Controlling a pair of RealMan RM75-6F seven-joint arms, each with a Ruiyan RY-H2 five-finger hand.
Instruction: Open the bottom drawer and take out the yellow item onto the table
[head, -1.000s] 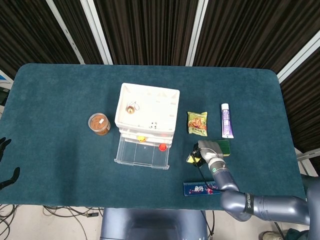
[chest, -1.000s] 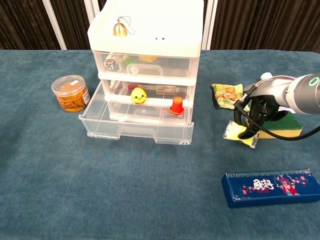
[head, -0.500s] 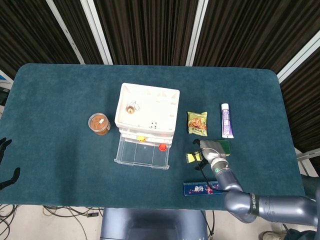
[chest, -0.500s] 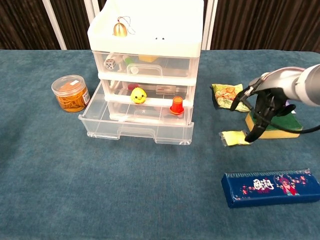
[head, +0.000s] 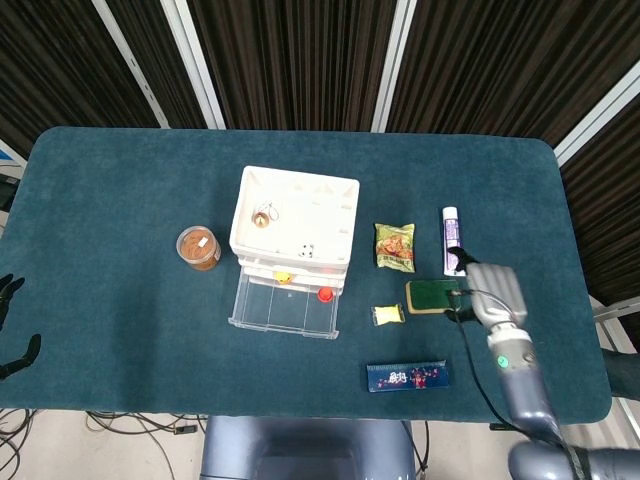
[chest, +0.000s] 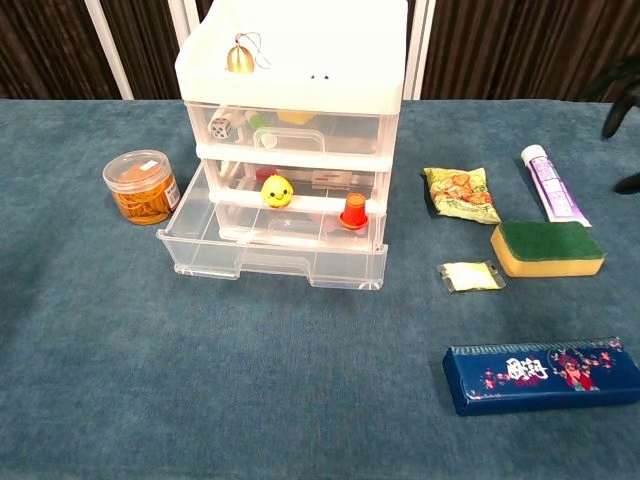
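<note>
The white drawer unit (head: 295, 215) (chest: 292, 60) stands mid-table with its clear bottom drawer (head: 285, 303) (chest: 272, 255) pulled out. A small yellow packet (head: 387, 314) (chest: 470, 276) lies flat on the cloth right of the drawer, with nothing touching it. My right hand (head: 495, 290) hovers right of the green sponge, well clear of the packet, and holds nothing. In the chest view only its dark fingertips (chest: 622, 100) show at the right edge, spread apart. My left hand (head: 10, 322) sits at the far left edge, off the table, with its fingers apart.
A yellow duck figure (chest: 277, 190) and a red piece (chest: 352, 210) sit on the unit's front ledge above the open drawer. A jar of rubber bands (head: 198, 248) stands left of the unit. To the right lie a snack packet (head: 394, 245), a toothpaste tube (head: 452, 240), a sponge (chest: 547, 248) and a blue box (chest: 540, 373).
My right hand let go of the yellow packet, which now lies on the table, and pulled away to the right past the sponge. The left hand has not moved.
</note>
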